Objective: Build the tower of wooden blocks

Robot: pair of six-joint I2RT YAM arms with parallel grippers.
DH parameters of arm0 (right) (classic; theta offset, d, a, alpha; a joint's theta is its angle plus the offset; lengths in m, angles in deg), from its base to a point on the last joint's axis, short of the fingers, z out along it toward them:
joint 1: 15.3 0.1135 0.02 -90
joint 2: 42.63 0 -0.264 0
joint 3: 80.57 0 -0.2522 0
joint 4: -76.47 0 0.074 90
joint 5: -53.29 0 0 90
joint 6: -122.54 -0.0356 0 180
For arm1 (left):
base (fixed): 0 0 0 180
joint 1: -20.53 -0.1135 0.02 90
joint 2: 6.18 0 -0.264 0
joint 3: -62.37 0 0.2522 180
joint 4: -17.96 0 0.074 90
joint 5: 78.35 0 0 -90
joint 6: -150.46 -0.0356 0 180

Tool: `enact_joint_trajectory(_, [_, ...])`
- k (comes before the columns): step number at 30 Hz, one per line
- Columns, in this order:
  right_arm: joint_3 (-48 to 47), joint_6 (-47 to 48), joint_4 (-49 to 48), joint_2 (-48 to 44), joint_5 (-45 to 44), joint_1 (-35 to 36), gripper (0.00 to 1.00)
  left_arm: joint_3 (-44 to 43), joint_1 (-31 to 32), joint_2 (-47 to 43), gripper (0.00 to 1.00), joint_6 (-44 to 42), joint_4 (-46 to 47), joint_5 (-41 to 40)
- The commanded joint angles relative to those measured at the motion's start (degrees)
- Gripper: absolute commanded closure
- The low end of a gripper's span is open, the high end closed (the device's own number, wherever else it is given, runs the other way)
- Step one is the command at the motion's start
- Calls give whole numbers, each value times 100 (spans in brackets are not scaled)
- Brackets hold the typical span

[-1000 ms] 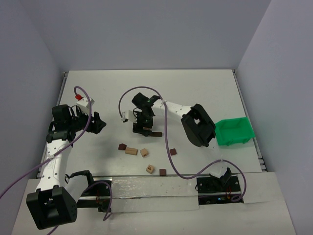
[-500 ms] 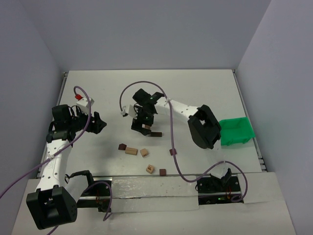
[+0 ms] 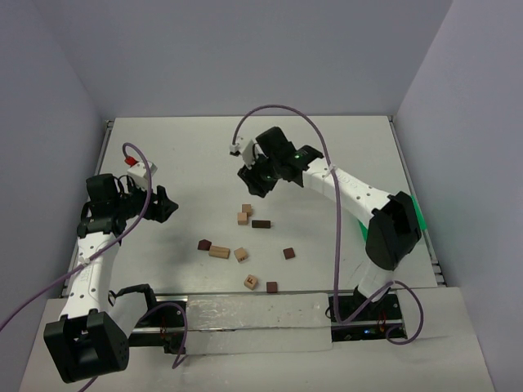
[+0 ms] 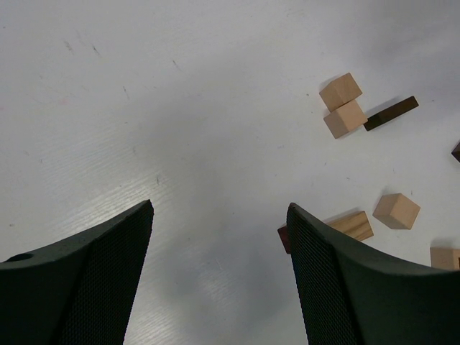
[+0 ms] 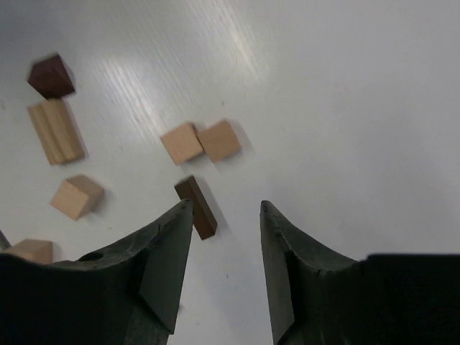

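Observation:
No tower stands; the wood blocks lie loose on the table. Two tan cubes (image 3: 244, 213) touch side by side, with a dark brick (image 3: 261, 224) just to their right. My right gripper (image 3: 256, 181) hovers behind them, open and holding nothing. In its wrist view the gripper (image 5: 226, 208) is over bare table, with the dark brick (image 5: 195, 207) by its left finger and the tan cubes (image 5: 200, 141) beyond. At the left, my left gripper (image 3: 164, 204) is open and empty. From its wrist view (image 4: 219, 208) the cube pair (image 4: 343, 106) lies far off.
More blocks lie nearer the arms: a dark cube (image 3: 203, 244), a tan brick (image 3: 218, 251), a tan cube (image 3: 241, 254), a dark cube (image 3: 288, 253), a tan cube (image 3: 251, 282) and a dark cube (image 3: 271, 287). A sliver of green bin (image 3: 419, 219) shows behind the right arm.
My right gripper has lifted away from the blocks toward the far side, uncovering the two tan cubes, and its jaws have narrowed. The right arm's elbow now covers the green bin. The left arm stayed still.

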Motion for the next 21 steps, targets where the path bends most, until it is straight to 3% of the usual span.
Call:
enact_joint_trajectory(1, [357, -145, -166, 371, -215, -77, 64, -270, -41, -6, 19, 48, 199, 230])
enact_joint_trajectory(5, [152, -266, -90, 812, -323, -119, 70, -253, -41, -16, 19, 105, 239, 204])
enact_joint_trajectory(21, [-14, -740, -497, 1770, -484, -119, 67, -169, -41, -23, 19, 191, 377, 210])
